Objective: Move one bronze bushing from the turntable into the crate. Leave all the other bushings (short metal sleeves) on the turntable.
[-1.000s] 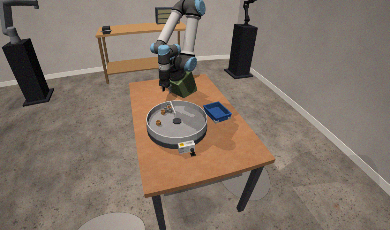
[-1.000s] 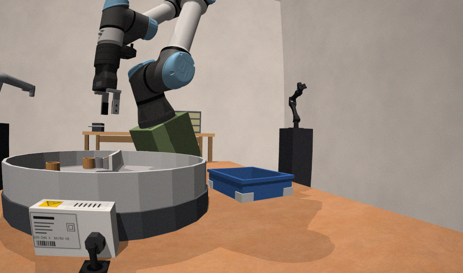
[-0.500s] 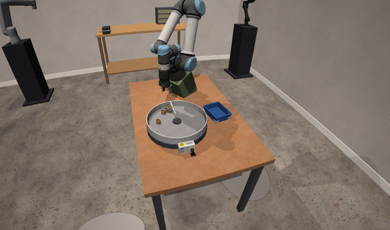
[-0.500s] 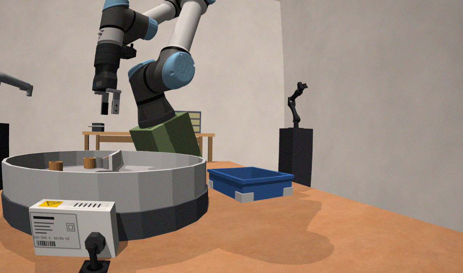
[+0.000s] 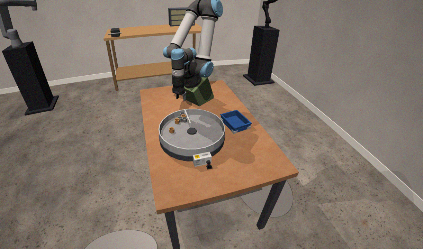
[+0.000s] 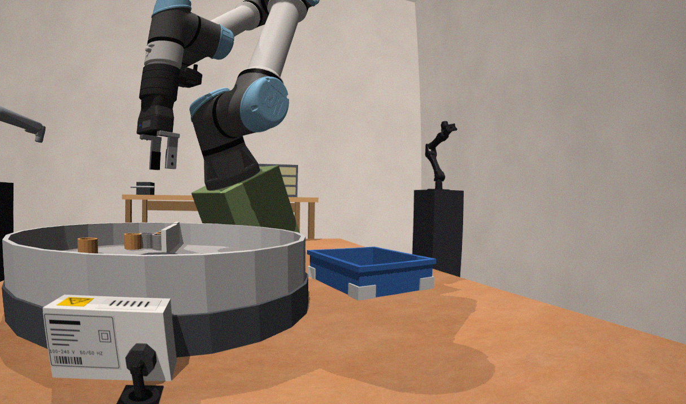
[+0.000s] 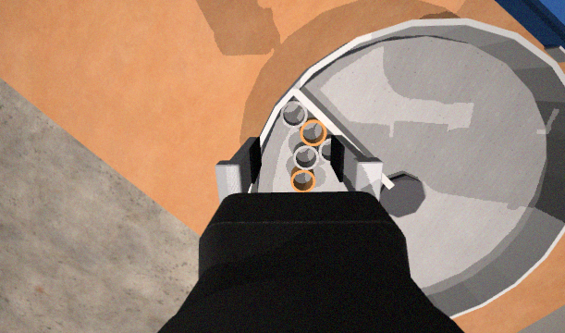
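Over the wooden table (image 5: 225, 185) (image 6: 536, 351) (image 7: 125, 116), holds the fingers (image 5: 184, 96) (image 6: 170, 155) wide apart, gripping nothing. Has bronze bushings (image 5: 177, 121) (image 6: 132, 242) (image 7: 292, 181) below them on the turntable (image 5: 191, 151) (image 6: 154, 274) (image 7: 536, 111), the crate (image 5: 235, 120) (image 6: 395, 281) (image 7: 536, 23) off sideways, concrete floor (image 5: 82, 154) (image 7: 79, 208) and pale walls (image 5: 361, 77) (image 6: 561, 125) farther out.

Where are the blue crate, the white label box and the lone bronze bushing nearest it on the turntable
blue crate (image 5: 236, 120) (image 6: 395, 281): top, inner floor; exterior, outer wall
white label box (image 5: 199, 160) (image 6: 81, 339): top and exterior, front face
bronze bushing (image 5: 171, 130) (image 6: 87, 246): top and exterior, outer side
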